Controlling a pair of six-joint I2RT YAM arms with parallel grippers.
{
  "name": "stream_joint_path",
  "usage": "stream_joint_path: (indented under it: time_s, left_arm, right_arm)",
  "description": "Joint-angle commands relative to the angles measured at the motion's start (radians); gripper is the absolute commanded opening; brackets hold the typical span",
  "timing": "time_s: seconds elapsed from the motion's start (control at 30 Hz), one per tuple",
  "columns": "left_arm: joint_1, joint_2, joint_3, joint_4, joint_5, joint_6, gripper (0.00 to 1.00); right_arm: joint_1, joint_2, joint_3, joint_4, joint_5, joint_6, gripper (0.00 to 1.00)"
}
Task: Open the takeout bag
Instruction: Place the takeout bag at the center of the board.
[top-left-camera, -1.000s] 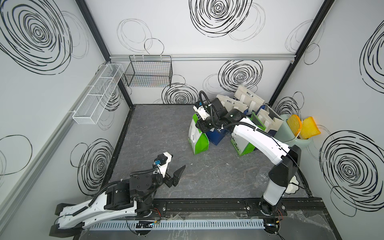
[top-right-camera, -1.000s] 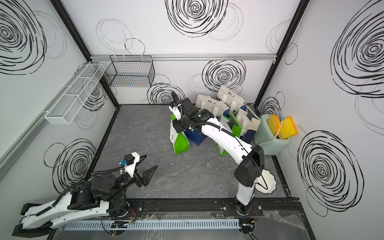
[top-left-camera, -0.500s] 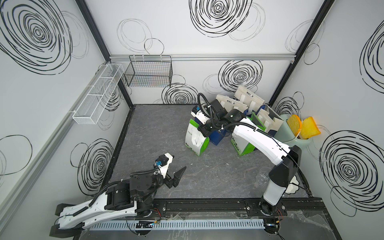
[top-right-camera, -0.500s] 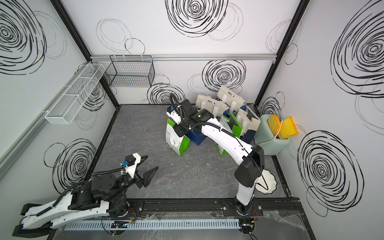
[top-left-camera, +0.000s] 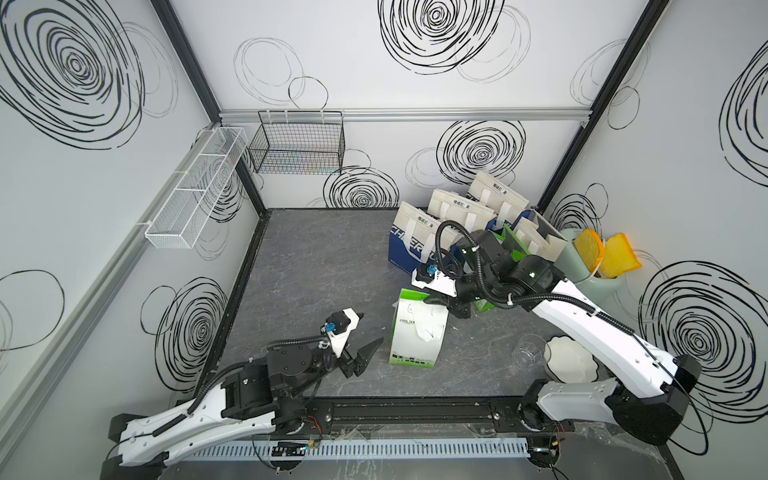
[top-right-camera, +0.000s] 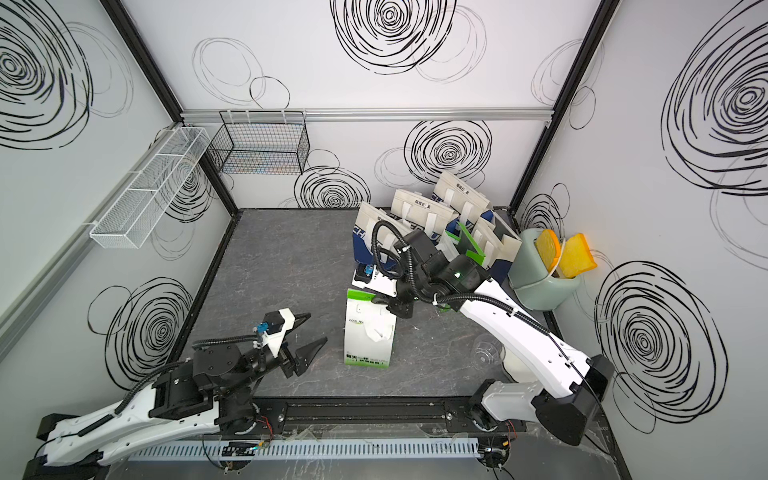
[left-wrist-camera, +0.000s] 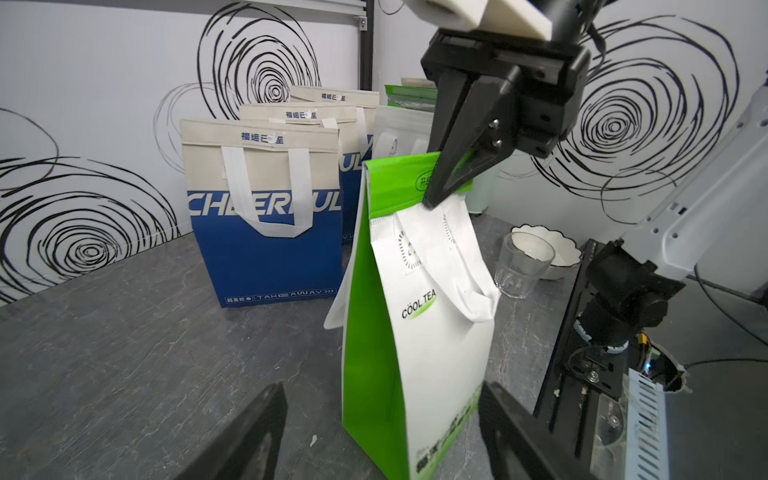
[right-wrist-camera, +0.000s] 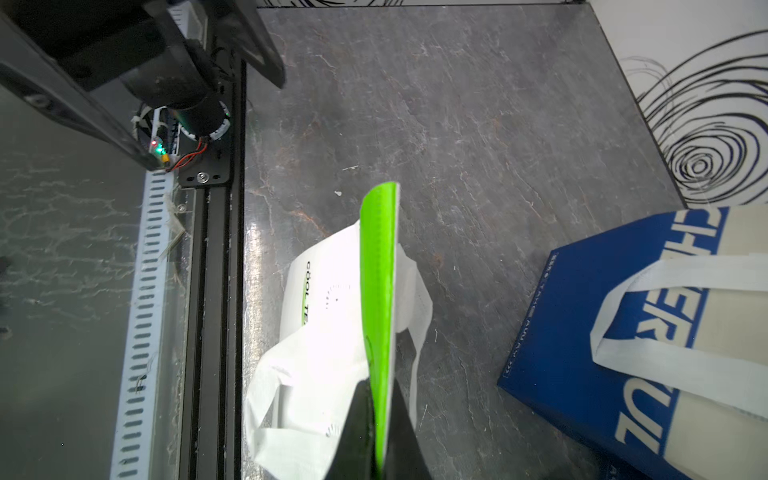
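Note:
The takeout bag (top-left-camera: 415, 332) (top-right-camera: 368, 332) is white with green sides, a green top flap and "COOL TEA" print. It stands upright near the table's front middle. My right gripper (top-left-camera: 436, 301) (top-right-camera: 384, 301) (right-wrist-camera: 379, 386) comes down from above and is shut on one end of the green flap (right-wrist-camera: 378, 257). The bag's mouth is folded flat and its white handles hang loose. My left gripper (top-left-camera: 368, 331) (top-right-camera: 314, 330) (left-wrist-camera: 380, 415) is open just left of the bag, well above the table. The bag stands just ahead of the open jaws, apart from them.
Blue and beige bags (top-left-camera: 415, 245) and a green one crowd the back right corner. A grey-green bin (top-left-camera: 582, 262) with yellow things in it stands by the right wall. A clear glass (top-left-camera: 528, 351) and a white bowl (top-left-camera: 569, 363) sit right of the bag. Wire baskets (top-left-camera: 299, 145) hang on the walls.
My right gripper shut on the bag's top flap and carried the bag from the back row toward the front middle. The left gripper stayed put and its jaws narrowed slightly.

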Motion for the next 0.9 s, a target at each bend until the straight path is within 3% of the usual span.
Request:
stream_joint_path:
  time_s: [0.0,0.17,0.5,0.87]
  left_arm:
    - [0.000,0.079,-0.018,0.150,0.077,0.002,0.75]
    - [-0.001,0.134,-0.054,0.266,0.046,-0.004,0.77]
    - [0.002,0.207,-0.142,0.456,-0.019,0.016,0.76]
    - [0.020,0.274,-0.188,0.579,0.067,0.033,0.64]
  right_arm:
    - [0.007,-0.014,0.009,0.063,-0.109,-0.118,0.00]
    - [0.015,0.003,0.019,0.041,-0.156,-0.156,0.00]
    - [0.033,0.020,-0.012,0.022,-0.128,-0.219,0.00]
    - [0.041,0.019,-0.021,0.007,-0.124,-0.238,0.00]
